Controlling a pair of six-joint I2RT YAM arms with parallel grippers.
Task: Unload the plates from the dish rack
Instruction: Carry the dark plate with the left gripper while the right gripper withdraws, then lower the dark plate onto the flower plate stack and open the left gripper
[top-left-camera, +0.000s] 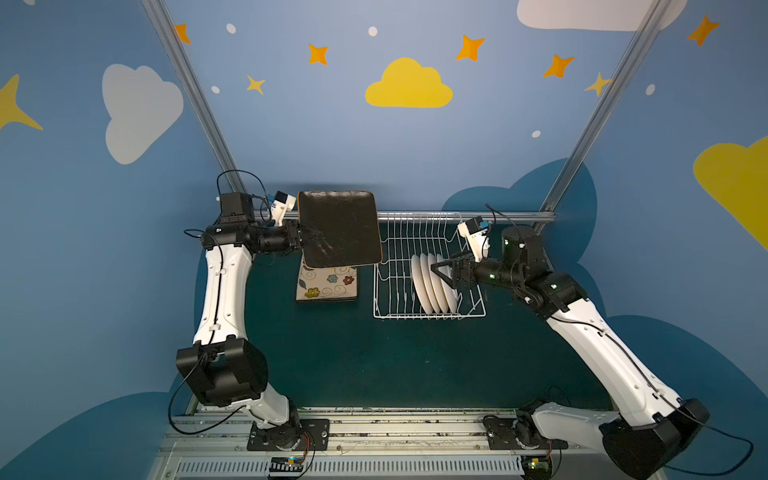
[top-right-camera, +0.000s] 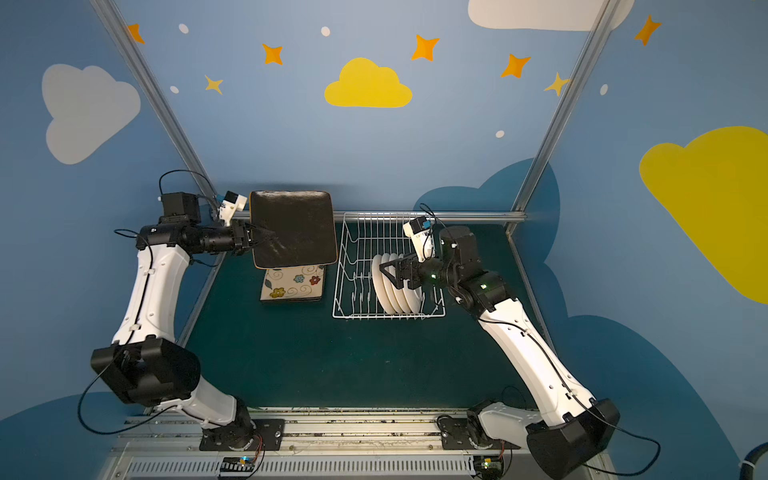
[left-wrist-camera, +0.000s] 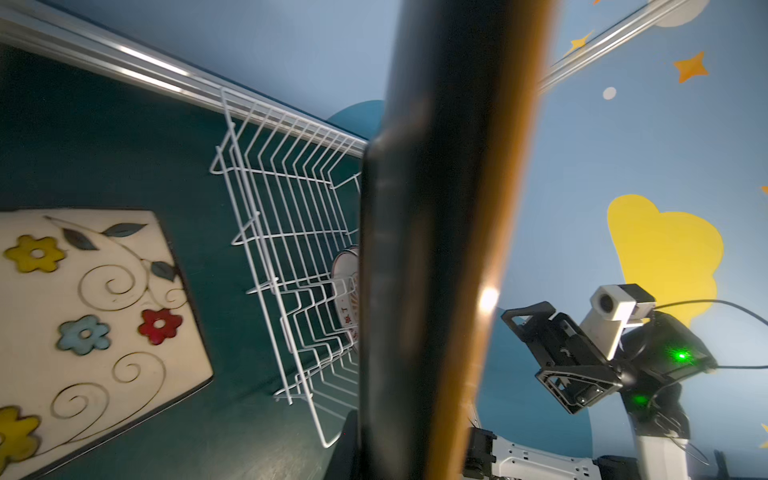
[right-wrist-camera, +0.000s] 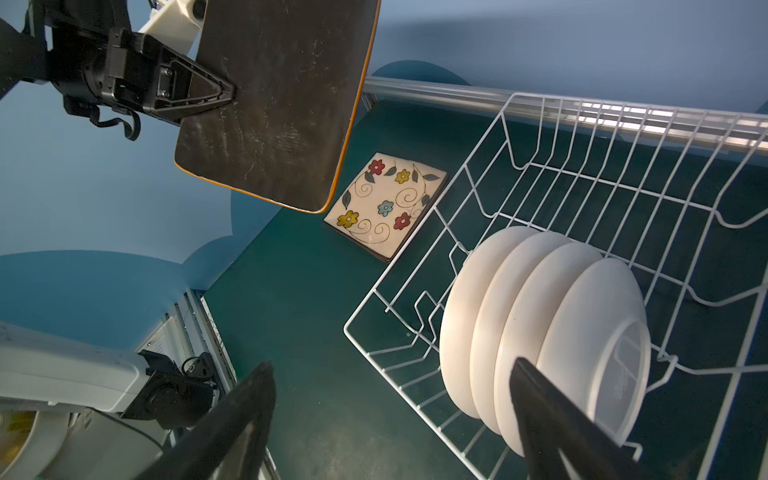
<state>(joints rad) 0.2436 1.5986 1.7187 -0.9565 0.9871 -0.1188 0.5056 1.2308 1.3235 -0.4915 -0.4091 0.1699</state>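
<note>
Left wrist view shows the black-backed square plate (left-wrist-camera: 436, 249) edge-on, close to the lens and blurred. In both top views the left gripper (top-left-camera: 309, 241) is clamped on that plate's left edge and holds it in the air just left of the dish rack (top-left-camera: 415, 316), black back up. Below it, on the green table (top-left-camera: 415, 365) beside the rack's left side, flowered square plates (top-left-camera: 328, 284) lie stacked face up. Four round white plates (top-left-camera: 432, 286) stand on edge toward the rack's right side. The right gripper (top-left-camera: 444, 276) hangs over them, jaws spread wide. Whether a finger touches the nearest plate is unclear.
</note>
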